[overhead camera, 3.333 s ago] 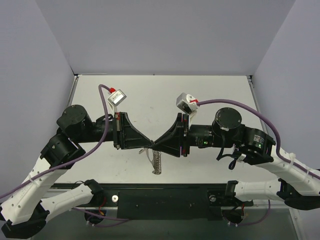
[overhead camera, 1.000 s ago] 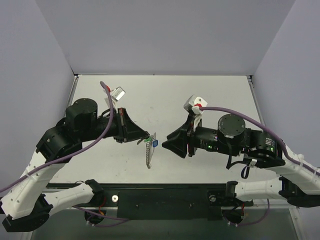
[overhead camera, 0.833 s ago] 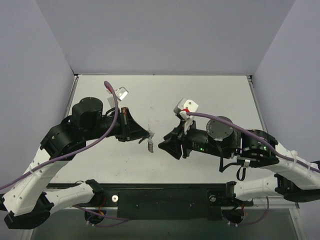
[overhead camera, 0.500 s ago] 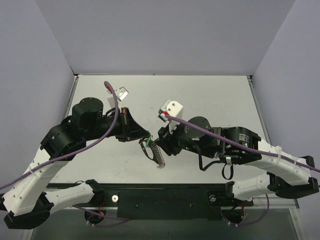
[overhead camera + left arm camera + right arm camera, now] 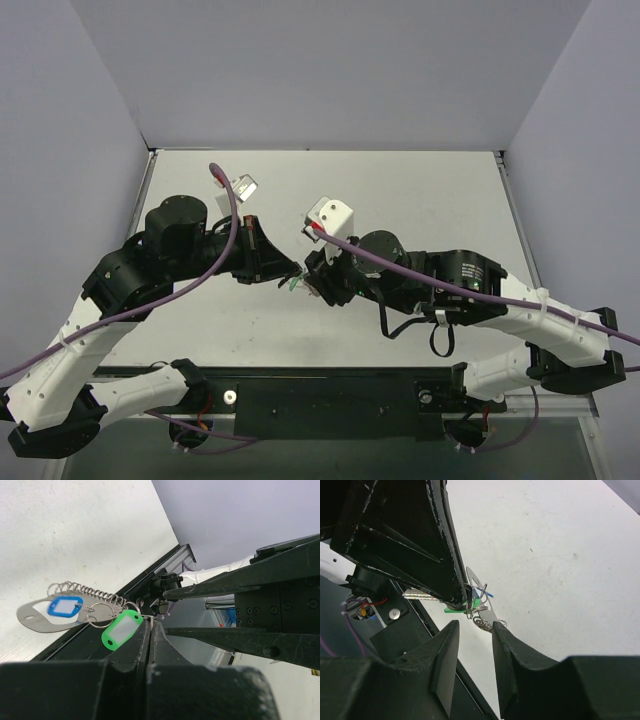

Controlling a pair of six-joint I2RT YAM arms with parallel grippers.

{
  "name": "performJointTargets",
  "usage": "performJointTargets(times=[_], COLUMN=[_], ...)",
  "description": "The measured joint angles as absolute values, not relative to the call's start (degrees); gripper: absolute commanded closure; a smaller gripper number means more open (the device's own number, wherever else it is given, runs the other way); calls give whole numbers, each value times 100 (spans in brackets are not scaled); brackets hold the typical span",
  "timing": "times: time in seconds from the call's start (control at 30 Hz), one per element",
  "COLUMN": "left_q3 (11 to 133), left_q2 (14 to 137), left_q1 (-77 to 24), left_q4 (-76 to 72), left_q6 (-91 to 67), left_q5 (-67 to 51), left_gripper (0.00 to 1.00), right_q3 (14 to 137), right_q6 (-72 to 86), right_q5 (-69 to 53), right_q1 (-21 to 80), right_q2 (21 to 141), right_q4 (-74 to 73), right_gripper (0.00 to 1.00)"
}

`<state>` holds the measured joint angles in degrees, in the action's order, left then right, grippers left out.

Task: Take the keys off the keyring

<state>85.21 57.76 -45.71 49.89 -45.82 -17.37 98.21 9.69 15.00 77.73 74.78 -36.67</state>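
The keyring [image 5: 36, 619] hangs in the air above the matte off-white worktop [image 5: 420, 190], near the middle of the overhead view, caught between the tips of the two arms. It is a flat, shiny silver oval with a small slot near one end. From it, toward 2 o'clock in the left wrist view, runs a short chain [image 5: 93, 594] of tight wire loops, coiled like a spring. A blue tag [image 5: 64, 606] lies over the oval, and a green tag [image 5: 120, 630] hangs at 4 o'clock from it on a thin wire ring. Both tags are rounded rectangles of glossy plastic with a pale window, and any writing on them is too blurred to read. The left end effector [image 5: 150, 628], made of matte black wedge-shaped fingers, is pressed together and pinches the keyring at the small rings beside the green tag. In the right wrist view a flat silver strip [image 5: 420, 596] sticks out toward 9 o'clock from that pinch, and what it is cannot be told. The right end effector [image 5: 474, 626] is spread, its two black fingers parted just beside the hanging bundle at 6 o'clock and not touching it. The worktop in that view shows faint scuffs and specks.
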Motion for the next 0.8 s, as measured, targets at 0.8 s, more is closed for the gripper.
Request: performJointTargets(times=[0.8], left_q3=[8503], left_q2=[5771], left_q1=[-4580], left_q4=[4888], left_q6=[-4584], left_q5=[-1778], left_gripper=[100], right_q3=[9915], right_q6=[840], right_q5=[1774], right_q1=[7846], right_q2=[7819], right_q4=[-3743], right_gripper=[89])
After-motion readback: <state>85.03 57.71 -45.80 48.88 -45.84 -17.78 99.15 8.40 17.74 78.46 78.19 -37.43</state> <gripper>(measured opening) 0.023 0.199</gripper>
